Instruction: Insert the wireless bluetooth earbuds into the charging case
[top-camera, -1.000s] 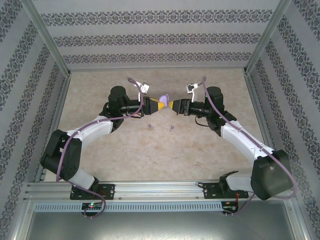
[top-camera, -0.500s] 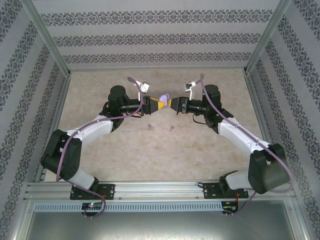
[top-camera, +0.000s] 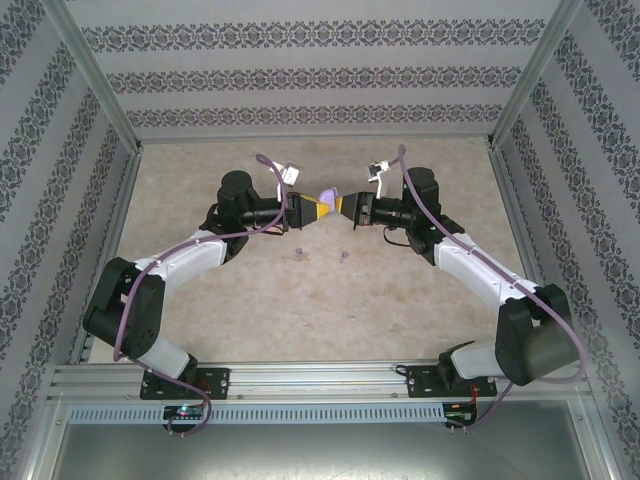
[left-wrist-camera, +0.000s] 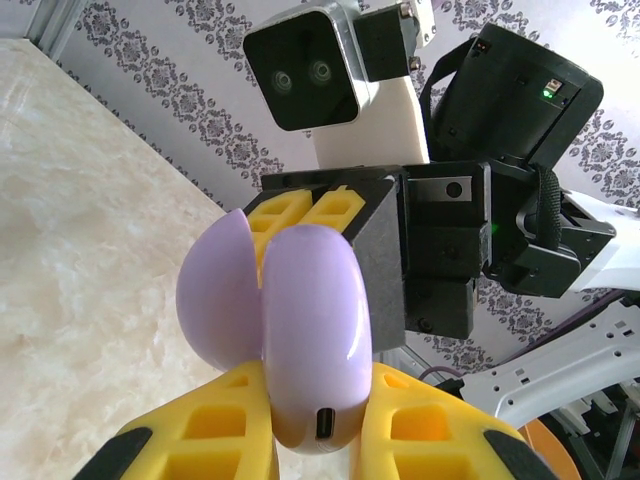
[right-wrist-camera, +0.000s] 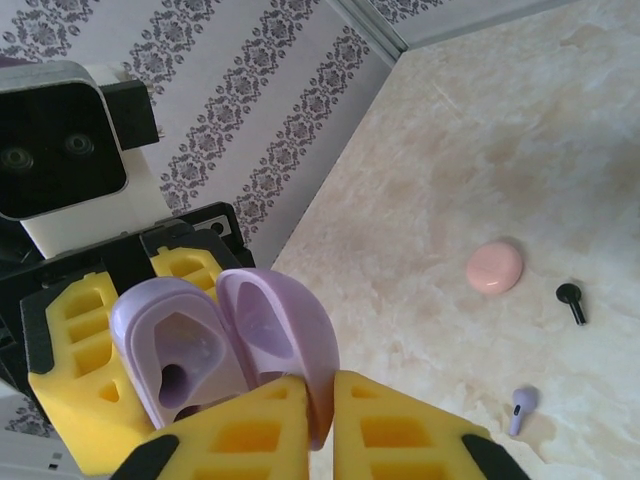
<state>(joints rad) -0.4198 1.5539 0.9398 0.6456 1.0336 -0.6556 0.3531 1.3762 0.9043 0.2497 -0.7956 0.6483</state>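
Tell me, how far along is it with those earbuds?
Done: the purple charging case is open. In hand: the left gripper holds its base and the right gripper pinches the lid. To do: its sockets look empty; two purple earbuds and a black earbud lie on the table.

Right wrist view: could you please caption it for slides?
Left gripper and right gripper hold the open purple charging case; earbuds lie beyond.

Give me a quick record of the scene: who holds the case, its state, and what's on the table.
case: purple charging case, lid open, held off the table
left gripper: shut on the case body
right gripper: shut on the open lid
loose on table: black earbud, two purple earbuds, pink disc, all apart
sockets: look empty
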